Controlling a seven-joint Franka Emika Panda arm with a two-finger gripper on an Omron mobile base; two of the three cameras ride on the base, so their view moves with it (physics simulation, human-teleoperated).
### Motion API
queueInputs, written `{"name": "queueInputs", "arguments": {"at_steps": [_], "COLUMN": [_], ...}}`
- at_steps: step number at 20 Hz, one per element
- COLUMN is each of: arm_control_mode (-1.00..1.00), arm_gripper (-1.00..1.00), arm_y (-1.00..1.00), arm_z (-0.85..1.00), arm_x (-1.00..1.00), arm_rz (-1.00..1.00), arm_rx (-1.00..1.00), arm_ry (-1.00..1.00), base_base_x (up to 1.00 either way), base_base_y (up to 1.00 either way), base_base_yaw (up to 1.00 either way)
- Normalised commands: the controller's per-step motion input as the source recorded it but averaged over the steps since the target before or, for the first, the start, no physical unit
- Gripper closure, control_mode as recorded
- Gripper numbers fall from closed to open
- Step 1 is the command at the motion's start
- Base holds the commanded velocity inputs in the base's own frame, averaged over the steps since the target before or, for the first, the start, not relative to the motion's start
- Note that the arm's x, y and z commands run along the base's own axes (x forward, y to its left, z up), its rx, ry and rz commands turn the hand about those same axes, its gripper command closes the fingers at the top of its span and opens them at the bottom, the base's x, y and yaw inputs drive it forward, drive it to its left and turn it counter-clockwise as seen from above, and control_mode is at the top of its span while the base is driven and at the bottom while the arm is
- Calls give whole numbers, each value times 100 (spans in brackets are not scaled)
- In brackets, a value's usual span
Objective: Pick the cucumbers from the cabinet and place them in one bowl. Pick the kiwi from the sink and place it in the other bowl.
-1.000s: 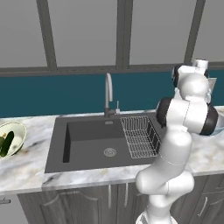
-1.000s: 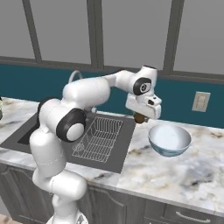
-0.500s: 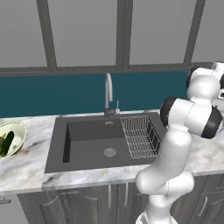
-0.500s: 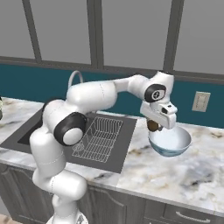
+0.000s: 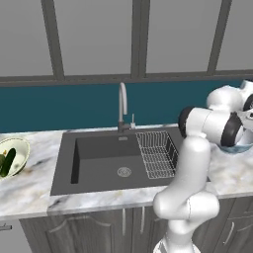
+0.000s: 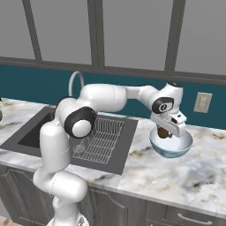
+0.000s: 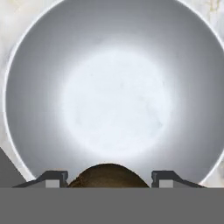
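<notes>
One brown kiwi (image 7: pixel 107 176) sits between the two dark fingertips (image 7: pixel 53 179) of the gripper (image 6: pixel 165 133), which is closed around it at about a middling width. In the hand view the fruit's rounded top shows at the bottom edge, with the pale whitish inside of the blue-teal bowl (image 7: pixel 113 96) spread directly below it. In the right base view the gripper hangs just over that bowl (image 6: pixel 171 145), the kiwi (image 6: pixel 163 132) at about the level of the rim and inside its outline; whether it touches the bowl's floor cannot be told.

The blue-teal bowl stands on the marble counter (image 6: pixel 176 172) to the right of the sink (image 5: pixel 106 160), and in the left base view it (image 5: pixel 239 147) is mostly hidden behind the arm's elbow.

One cream-yellowish bowl (image 5: pixel 19 148) stands on the counter well to the left of the sink, at the left edge of the left base view. Dark green cucumbers (image 5: pixel 7 162) lie inside it; two pieces can be made out, one long and one shorter at the picture's edge.

The sink is one dark grey basin with a round drain (image 5: pixel 124 171) in its floor, one wire rack (image 5: pixel 157 152) in its right part and one chrome gooseneck tap (image 5: pixel 122 105) at its far rim. The basin floor around the drain is bare.

Above the teal backsplash, grey cabinet doors (image 5: pixel 94 37) run across the far wall. One pale wall outlet (image 6: pixel 202 102) sits on the backsplash to the right of the arm.
</notes>
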Motion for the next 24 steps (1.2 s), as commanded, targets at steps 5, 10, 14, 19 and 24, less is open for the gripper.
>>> {"name": "queueInputs", "arguments": {"at_steps": [5, 10, 14, 19, 24], "arm_control_mode": [-100, -100, -100, -100, -100], "arm_gripper": [100, -100, -100, -100, -100], "arm_y": [-33, -13, 0, 0, 0], "arm_z": [-33, -22, -5, 0, 0], "arm_x": [31, 11, 19, 16, 0], "arm_rz": [0, -1, 0, 0, -1], "arm_rx": [-2, -1, 0, 0, 0], "arm_ry": [0, 4, 0, 6, 3], "base_base_x": [0, 0, 0, 0, 0], "base_base_y": [0, 0, 0, 0, 0], "base_base_yaw": [0, 0, 0, 0, 0]}}
